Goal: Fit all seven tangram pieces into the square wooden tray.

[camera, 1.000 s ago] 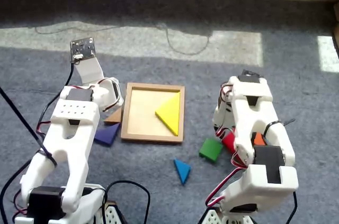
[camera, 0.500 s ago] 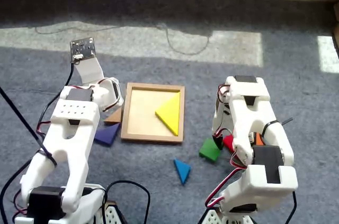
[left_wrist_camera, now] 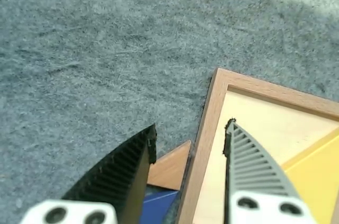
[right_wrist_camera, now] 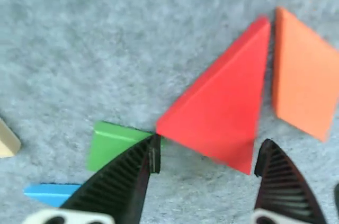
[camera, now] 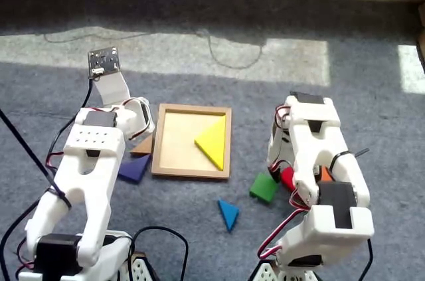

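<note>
High view: red piece (camera: pixel 287 178) and orange piece (camera: pixel 324 175) were mostly hidden under right arm (camera: pixel 317 140). Tan piece (camera: pixel 141 146) and purple piece (camera: pixel 133 169) were partly under left arm (camera: pixel 93 155). Right wrist view: blue piece (right_wrist_camera: pixel 47 192) was partly hidden by left finger and orange piece was cut by picture edge.

The tray (camera: pixel 190 173) is pale wood, and the yellow triangle (camera: pixel 214 141) is plain. The bench (camera: pixel 372 108) is mottled grey-blue with pale sunlit bands. The other pieces are also plain: a green piece (camera: pixel 263 187), a blue triangle (camera: pixel 228 214), a red triangle (right_wrist_camera: pixel 220 118), an orange piece (right_wrist_camera: pixel 302 94), a tan triangle (camera: pixel 143 146) and a dark violet-blue piece (camera: pixel 133 169). The left arm (camera: pixel 86 161) and right arm (camera: pixel 319 141) are white.
</note>
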